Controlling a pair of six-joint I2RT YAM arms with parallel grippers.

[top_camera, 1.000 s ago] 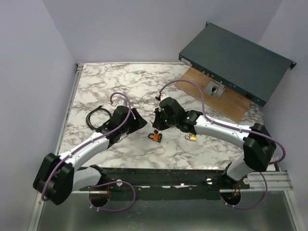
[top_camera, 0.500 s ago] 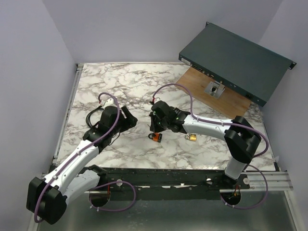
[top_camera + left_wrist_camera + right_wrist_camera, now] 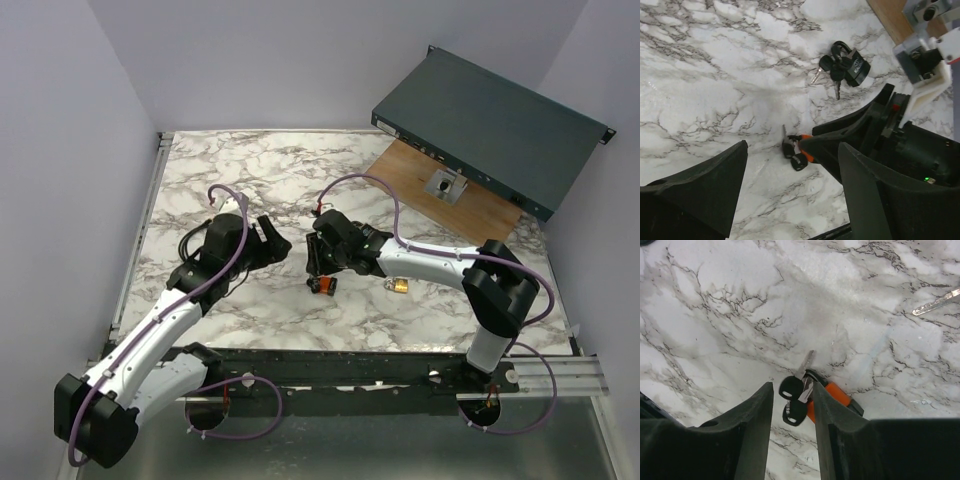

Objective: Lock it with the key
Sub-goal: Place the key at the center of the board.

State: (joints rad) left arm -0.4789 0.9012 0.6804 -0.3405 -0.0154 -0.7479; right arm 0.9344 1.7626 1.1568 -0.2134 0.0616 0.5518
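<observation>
An orange padlock (image 3: 322, 286) lies on the marble table with two black-headed keys (image 3: 796, 396) on its shackle. My right gripper (image 3: 791, 390) hovers just over it, open, and the key heads sit between its fingers; its right finger hides part of the lock body (image 3: 836, 394). In the top view this gripper (image 3: 318, 266) is right behind the lock. My left gripper (image 3: 272, 236) is open and holds nothing, a short way left of the lock. Its wrist view shows the orange padlock (image 3: 805, 149) and keys (image 3: 792, 154) beyond the left gripper (image 3: 794, 150).
A second padlock (image 3: 398, 286) with its own keys (image 3: 832, 75) lies right of the orange one. Its keys rest on the marble. A coiled black cable (image 3: 196, 242) lies beside the left arm. A wooden board (image 3: 455, 195) and a dark metal case (image 3: 490, 115) stand at the back right.
The right gripper has moved forward and down until it straddles the orange padlock's keys. The left arm drew back to the left, and its gripper now points toward the lock.
</observation>
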